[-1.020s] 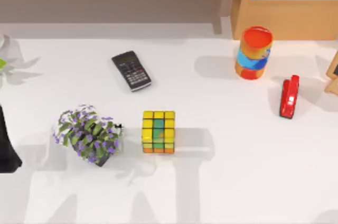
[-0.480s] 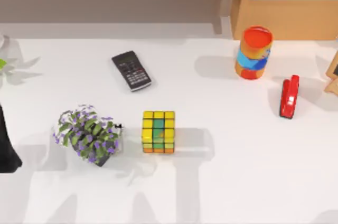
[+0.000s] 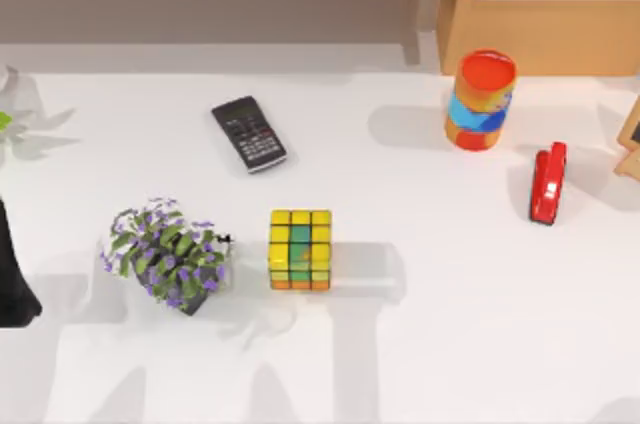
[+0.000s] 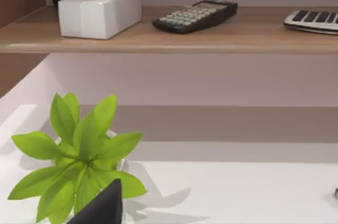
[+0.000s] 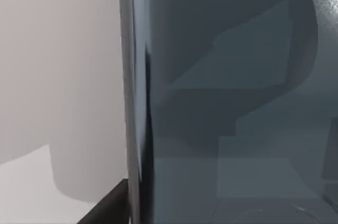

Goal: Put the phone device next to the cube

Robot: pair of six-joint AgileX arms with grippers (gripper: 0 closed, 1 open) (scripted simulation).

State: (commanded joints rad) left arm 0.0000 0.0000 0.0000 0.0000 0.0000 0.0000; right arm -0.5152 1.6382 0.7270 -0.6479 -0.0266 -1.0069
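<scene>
Our right wrist view has the phone device (image 5: 232, 97) pressed up close, glossy dark face upright; whether our right claw grips it, we cannot tell. The cube (image 3: 300, 249) sits just beside the flowering plant (image 3: 168, 254) on the bench (image 3: 450, 324).

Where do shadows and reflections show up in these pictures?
Top view: soft shadows fall to the right of the cube and left of the cup. Right wrist view: the phone has a glossy face with faint reflections. Left wrist view: the plant casts a shadow on the table.

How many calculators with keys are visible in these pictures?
3: one black calculator lies on the table, behind the cube; two other calculators lie on the wooden shelf. Others may be hidden.
</scene>
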